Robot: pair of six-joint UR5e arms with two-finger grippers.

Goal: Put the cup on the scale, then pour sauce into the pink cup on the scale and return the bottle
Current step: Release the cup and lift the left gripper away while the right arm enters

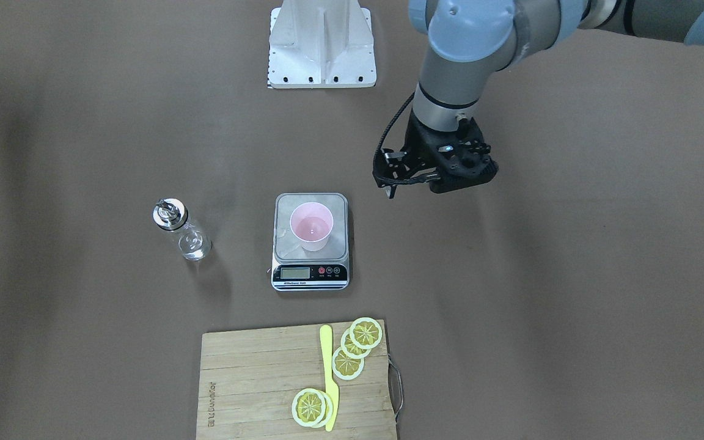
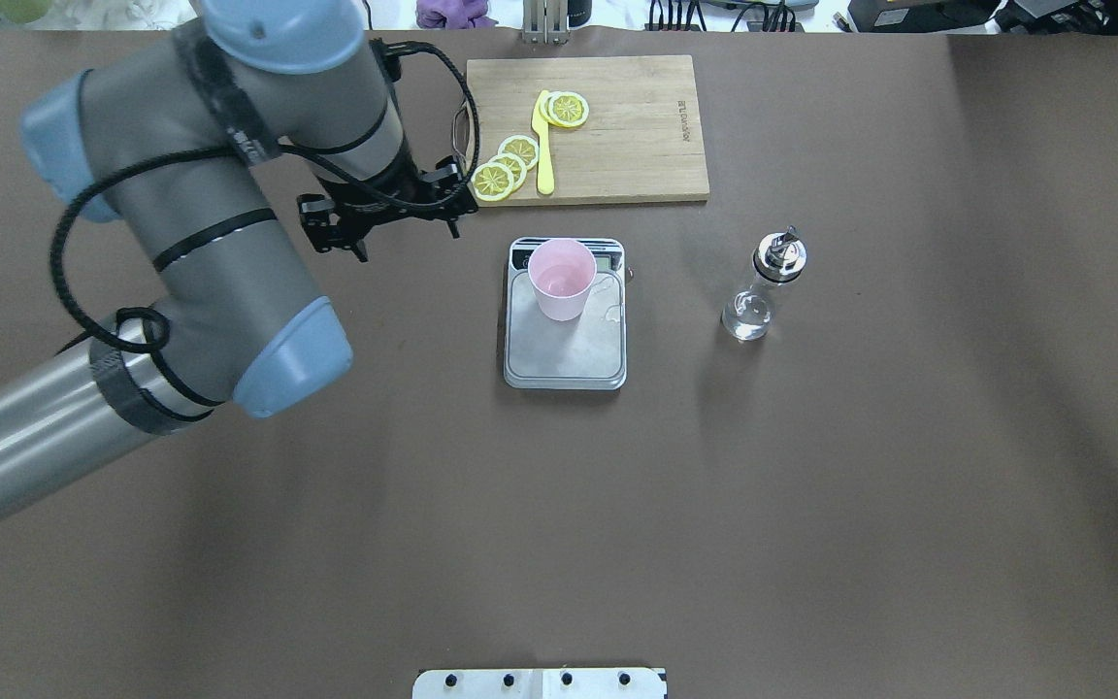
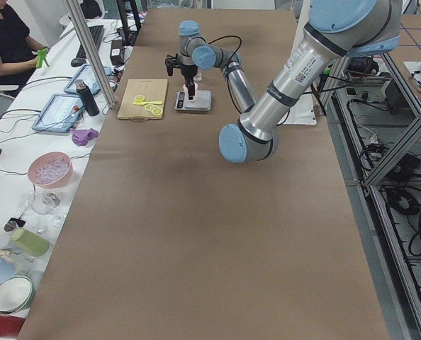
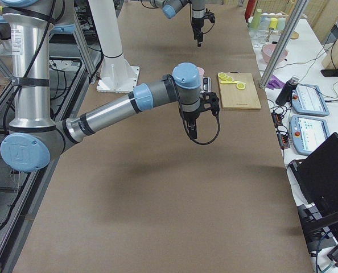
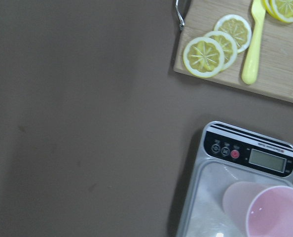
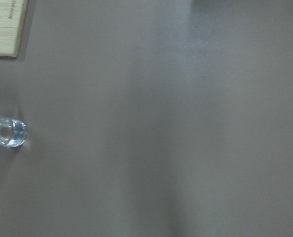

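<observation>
Overhead exterior: left tool (image 2: 409, 241) hangs above the brown table (image 2: 811, 505), near the scale (image 2: 569, 357) on its left side. Its jaws are apart and grip nothing.
Cup: pink cup (image 2: 561, 279) stands upright on the scale's silver platform, toward the display end, clear of both tools.
Bottle: clear glass bottle (image 2: 761, 291) with a silver spout cap stands upright on the table. It is on the robot's right of the scale, near it but not touching.
Right arm: right tool (image 4: 193, 131) shows only in the exterior right view, pointing down above the table — open or closed, cannot tell.
Beyond the scale: wooden cutting board (image 2: 637, 136) carries lemon slices (image 2: 506, 165) and a yellow knife (image 2: 544, 146) — the nearest slices lie well away from the left tool.
</observation>
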